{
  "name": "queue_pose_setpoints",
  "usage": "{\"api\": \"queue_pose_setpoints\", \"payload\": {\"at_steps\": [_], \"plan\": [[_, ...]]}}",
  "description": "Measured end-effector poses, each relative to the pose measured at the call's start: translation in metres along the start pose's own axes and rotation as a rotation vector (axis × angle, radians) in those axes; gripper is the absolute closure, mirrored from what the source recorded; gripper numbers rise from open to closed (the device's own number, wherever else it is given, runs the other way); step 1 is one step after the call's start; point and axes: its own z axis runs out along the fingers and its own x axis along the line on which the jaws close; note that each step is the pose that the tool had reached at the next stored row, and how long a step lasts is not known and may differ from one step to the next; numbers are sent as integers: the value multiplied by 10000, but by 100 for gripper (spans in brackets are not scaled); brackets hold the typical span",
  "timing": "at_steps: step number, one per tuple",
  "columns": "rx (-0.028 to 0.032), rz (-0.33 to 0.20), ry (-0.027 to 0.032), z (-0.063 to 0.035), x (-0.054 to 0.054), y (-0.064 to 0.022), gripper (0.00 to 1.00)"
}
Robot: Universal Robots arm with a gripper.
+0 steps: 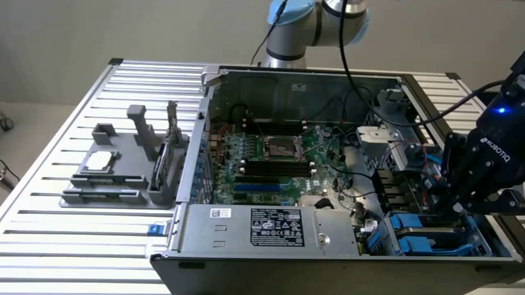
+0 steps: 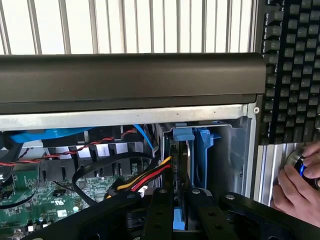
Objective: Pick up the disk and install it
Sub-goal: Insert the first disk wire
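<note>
The disk [image 2: 184, 159] stands on edge in the drive bay at the case's corner, its blue carrier [image 2: 201, 150] around it. My gripper [image 2: 179, 202] sits right over it, one black finger [image 2: 159, 212] on each side of the thin edge, slightly open and opening. From outside, the gripper [image 1: 456, 206] reaches down into the bay at the exterior view's right, near the case's front. There its fingertips show just above the blue carriers.
Blue carriers [image 1: 410, 238] fill the bay beside the power supply [image 1: 275, 227]. Red and yellow cables [image 2: 145, 177] run close to the disk. A hand [image 2: 295, 187] rests on a lit button below a keyboard [image 2: 295, 70]. A grey fixture [image 1: 123, 175] stands on the slatted table.
</note>
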Motion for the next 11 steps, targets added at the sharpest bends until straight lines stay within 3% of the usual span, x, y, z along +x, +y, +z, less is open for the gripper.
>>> {"api": "queue_pose_setpoints", "payload": {"at_steps": [11], "plan": [[21,-8,46,36,-4,29,84]]}}
